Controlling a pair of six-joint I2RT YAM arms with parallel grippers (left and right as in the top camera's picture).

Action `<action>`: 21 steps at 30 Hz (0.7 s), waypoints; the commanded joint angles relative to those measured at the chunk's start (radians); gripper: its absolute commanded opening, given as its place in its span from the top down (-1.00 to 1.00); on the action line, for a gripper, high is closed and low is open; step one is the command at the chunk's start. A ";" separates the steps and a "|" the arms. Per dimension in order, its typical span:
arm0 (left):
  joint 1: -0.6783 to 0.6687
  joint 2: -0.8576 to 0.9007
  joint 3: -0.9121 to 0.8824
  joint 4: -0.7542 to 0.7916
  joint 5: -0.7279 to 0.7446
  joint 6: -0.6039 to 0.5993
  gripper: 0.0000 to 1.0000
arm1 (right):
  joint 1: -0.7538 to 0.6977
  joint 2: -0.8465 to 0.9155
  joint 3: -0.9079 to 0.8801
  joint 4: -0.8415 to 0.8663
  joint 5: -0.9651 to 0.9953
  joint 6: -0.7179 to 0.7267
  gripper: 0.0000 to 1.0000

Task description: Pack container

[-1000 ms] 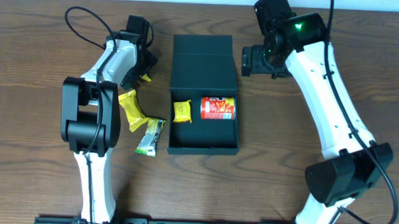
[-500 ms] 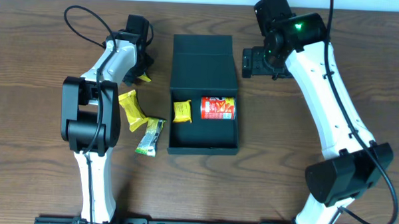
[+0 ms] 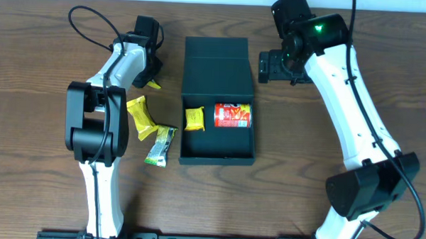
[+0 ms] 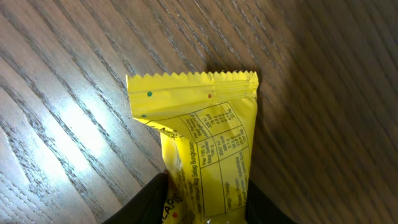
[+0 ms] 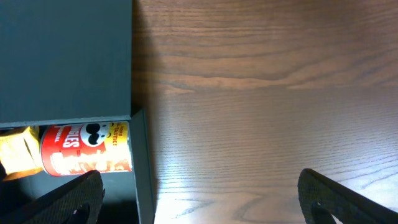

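- Reading from the left wrist view, the yellow packet (image 4: 211, 155) carries a black printed panel of fine text, too small to make out, plus a green dot and a red dot near its top seam
- The chip can (image 5: 86, 149) is red with a moustached cartoon face on its label; its lettering is partly legible
- The yellow packet is glossy crinkled film with a zigzag-cut top edge and a fold along its left side; it lies on the wood-grain table (image 3: 45, 57)
- The container (image 3: 216, 66) is a matte dark teal rectangular box, unmarked, at the middle of the table with its flap lid lying open toward the far edge
- Inside it the chip can lies on its side, with a small yellow snack (image 3: 194, 119) just to its left
- On the table left of the container lie a second yellow wrapper (image 3: 141, 115) and a green-and-white bar (image 3: 160, 144)
- The left gripper (image 4: 205, 208) has its dark fingers pressed against both sides of the yellow packet, grasping it
- The right gripper (image 5: 205, 199) is spread wide over bare wood just right of the container, holding nothing
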 commanded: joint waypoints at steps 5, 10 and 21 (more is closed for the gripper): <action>0.006 0.021 0.016 -0.004 0.014 0.004 0.39 | -0.005 -0.006 0.011 0.000 0.013 -0.005 -0.99; 0.006 0.004 0.016 -0.024 0.039 0.005 0.46 | -0.005 -0.006 0.011 0.010 0.014 -0.005 -0.99; 0.005 -0.109 0.016 -0.084 0.047 0.167 0.47 | -0.005 -0.006 0.011 0.046 0.013 -0.005 -0.98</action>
